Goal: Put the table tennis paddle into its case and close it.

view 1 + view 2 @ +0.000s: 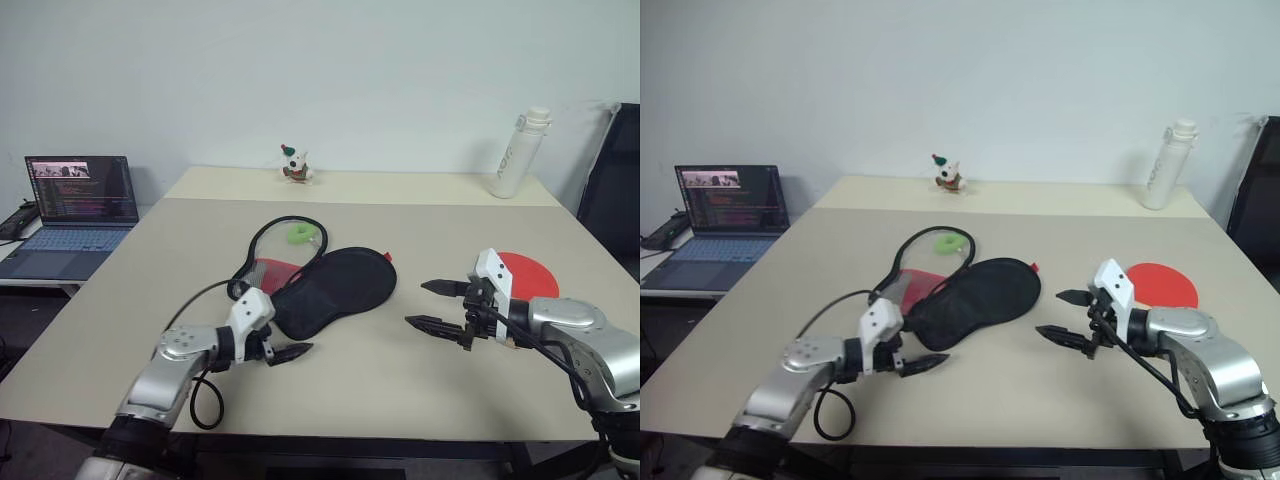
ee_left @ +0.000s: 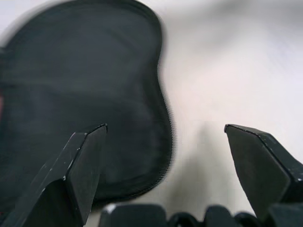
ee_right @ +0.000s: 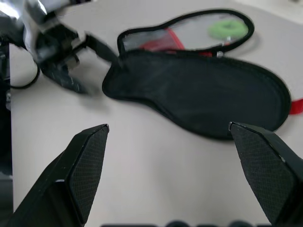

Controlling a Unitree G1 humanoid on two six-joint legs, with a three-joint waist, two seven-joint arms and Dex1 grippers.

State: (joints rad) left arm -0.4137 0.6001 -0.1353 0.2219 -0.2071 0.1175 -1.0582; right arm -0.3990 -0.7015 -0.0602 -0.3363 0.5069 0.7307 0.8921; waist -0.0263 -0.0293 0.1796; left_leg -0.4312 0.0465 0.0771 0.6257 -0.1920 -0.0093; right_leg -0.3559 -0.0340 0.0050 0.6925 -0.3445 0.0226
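Observation:
The case (image 1: 335, 290) lies unzipped in the middle of the table, black face up. Its black-edged flap (image 1: 262, 245) is folded back to the left, with red fabric and a green charm (image 1: 300, 233) showing inside. The table tennis paddle (image 1: 530, 274) lies flat at the right with its red round face up; my right arm hides its handle. My left gripper (image 1: 290, 352) hovers open by the case's near narrow end (image 2: 118, 142). My right gripper (image 1: 415, 303) is open and empty between the case and the paddle, pointing at the case (image 3: 203, 94).
An open laptop (image 1: 75, 215) sits on a side desk at the left. A white bottle (image 1: 520, 155) and a small figurine (image 1: 294, 165) stand along the table's far edge. A black chair (image 1: 615, 190) is at the right. A black cable loops under my left arm.

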